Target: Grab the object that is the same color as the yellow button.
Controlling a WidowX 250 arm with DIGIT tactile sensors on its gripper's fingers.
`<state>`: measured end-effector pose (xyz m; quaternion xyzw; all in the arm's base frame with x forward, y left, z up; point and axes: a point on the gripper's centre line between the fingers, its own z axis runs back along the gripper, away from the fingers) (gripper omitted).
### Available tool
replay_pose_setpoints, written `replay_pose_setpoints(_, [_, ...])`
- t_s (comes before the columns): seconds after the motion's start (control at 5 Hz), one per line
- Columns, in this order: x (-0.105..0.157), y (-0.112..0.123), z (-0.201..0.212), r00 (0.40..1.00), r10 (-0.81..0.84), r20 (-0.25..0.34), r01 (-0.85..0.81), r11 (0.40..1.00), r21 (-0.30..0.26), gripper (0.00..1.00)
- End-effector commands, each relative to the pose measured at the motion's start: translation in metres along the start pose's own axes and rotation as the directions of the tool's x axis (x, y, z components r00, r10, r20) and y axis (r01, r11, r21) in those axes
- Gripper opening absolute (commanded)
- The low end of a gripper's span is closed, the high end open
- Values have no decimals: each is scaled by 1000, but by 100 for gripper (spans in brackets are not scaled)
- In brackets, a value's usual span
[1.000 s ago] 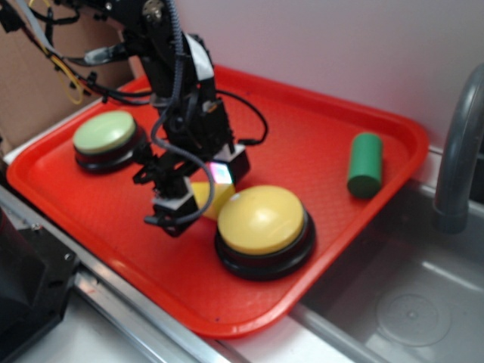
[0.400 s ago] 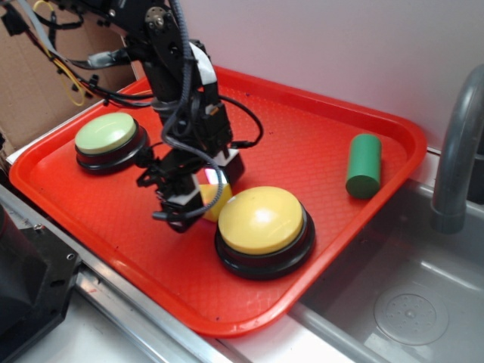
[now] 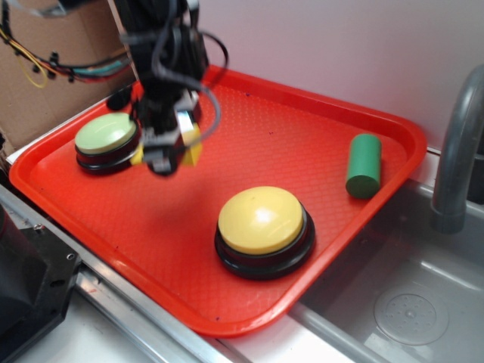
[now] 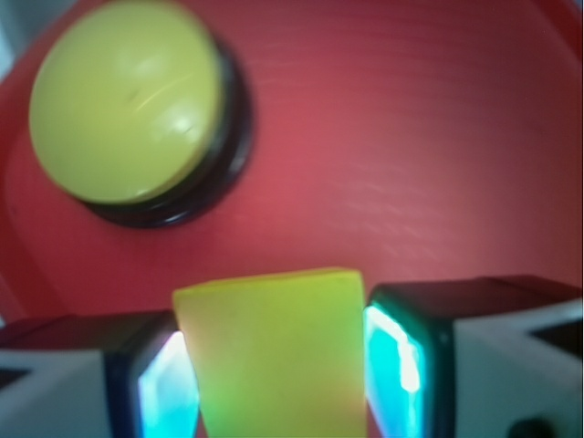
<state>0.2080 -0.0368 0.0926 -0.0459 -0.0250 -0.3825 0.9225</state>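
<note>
the small solid yellow wedge-shaped block [image 4: 272, 351] is pinched dead centre between the two black pads of the robot's claw [image 3: 168, 147], so there's no offset left to close: the block is in the claw, not beside it. in the wrist view both pads are pressed flat against the block's two side faces, and its pale top edge is seen running straight across from one pad to the other, squarely enough. in the exterior view the claw is blurred, but a bit of yellow is seen at its tip and the whole thing seems to be held up off the red plastic tray [image 3: 302, 144], though that's only a judgement.

the big round yellow domed button on its black base [image 3: 261, 221] is sat well apart from the claw, below and off to the side, and the smaller pale-green button [image 3: 106, 134] is just beside the claw.

the grab looks basically done, and only a clean carry is needed.
</note>
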Motion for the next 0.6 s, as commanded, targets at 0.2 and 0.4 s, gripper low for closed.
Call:
replay_pose_setpoints(0.2, [-16,31,116,734,672,92,-678,732,64,0])
replay_pose_setpoints(0.4, [-21,36,124,560,820,120,-828,559,45,0])
